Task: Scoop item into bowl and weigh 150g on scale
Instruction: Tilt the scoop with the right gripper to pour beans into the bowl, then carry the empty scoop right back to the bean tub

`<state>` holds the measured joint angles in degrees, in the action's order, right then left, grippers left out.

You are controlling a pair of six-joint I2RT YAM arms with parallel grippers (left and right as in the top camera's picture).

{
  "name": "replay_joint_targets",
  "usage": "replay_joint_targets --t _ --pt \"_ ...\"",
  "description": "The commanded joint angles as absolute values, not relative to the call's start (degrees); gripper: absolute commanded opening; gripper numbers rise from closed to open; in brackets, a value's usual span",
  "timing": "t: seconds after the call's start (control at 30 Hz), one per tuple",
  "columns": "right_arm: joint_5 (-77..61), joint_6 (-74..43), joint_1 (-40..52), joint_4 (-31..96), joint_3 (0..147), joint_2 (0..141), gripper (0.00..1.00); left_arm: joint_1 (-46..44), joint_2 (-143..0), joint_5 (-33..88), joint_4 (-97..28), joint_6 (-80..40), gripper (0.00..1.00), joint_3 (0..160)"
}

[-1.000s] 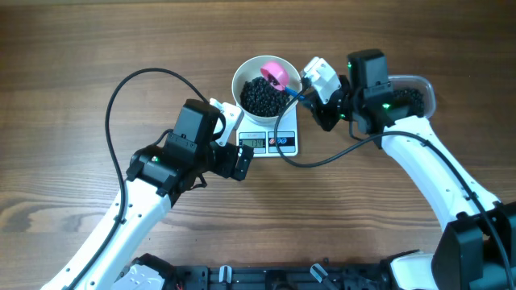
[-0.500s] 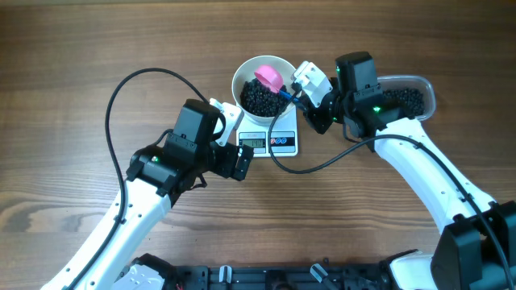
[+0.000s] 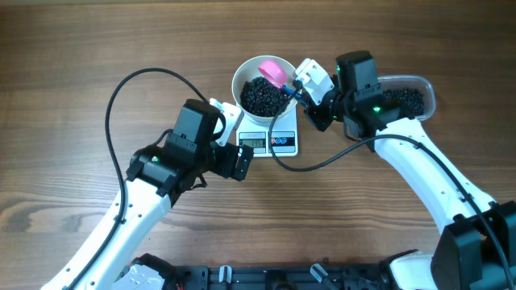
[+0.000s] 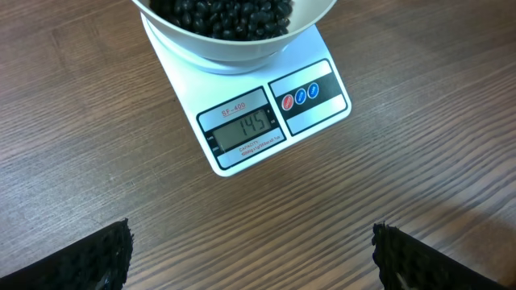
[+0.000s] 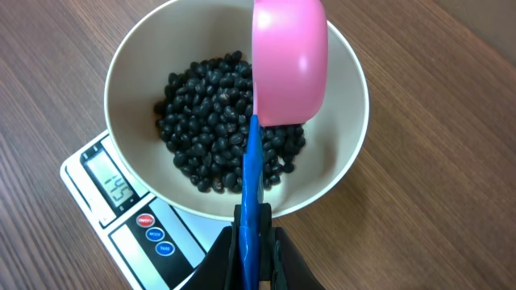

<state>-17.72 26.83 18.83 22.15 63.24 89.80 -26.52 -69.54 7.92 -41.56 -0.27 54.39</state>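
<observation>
The white bowl (image 3: 239,80) stands on the scale (image 3: 284,143) and holds a heap of black beans (image 3: 260,97). In the left wrist view the scale's display (image 4: 244,131) reads 145. My right gripper (image 3: 300,93) is shut on the blue handle (image 5: 251,181) of a pink scoop (image 5: 290,60). The scoop hangs over the bowl's far side with its pink outside towards the wrist camera, so its inside is hidden. My left gripper (image 4: 251,258) stands open over bare wood just in front of the scale, its fingers (image 4: 105,258) wide apart and holding nothing.
A clear plastic tub (image 3: 407,97) with more black beans sits right of the scale, partly under the right arm. A black cable loops over the table left of the bowl (image 3: 121,89). Wooden tabletop lies all round.
The right arm has barely moved, keeping the scoop over the bowl. The left arm and the scale have not moved.
</observation>
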Motion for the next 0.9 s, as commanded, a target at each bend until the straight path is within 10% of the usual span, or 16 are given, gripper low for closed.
replay_joint_targets --t 0.0,0.87 --pt "-19.1 23.1 19.1 21.3 63.0 88.8 0.04 -26.8 -69.8 7.4 -41.4 -0.4 1.0 55.5" --pt "-27.1 -7.9 1.4 25.0 63.0 79.6 0.04 -26.8 -69.8 7.4 -41.4 -0.4 1.0 55.5"
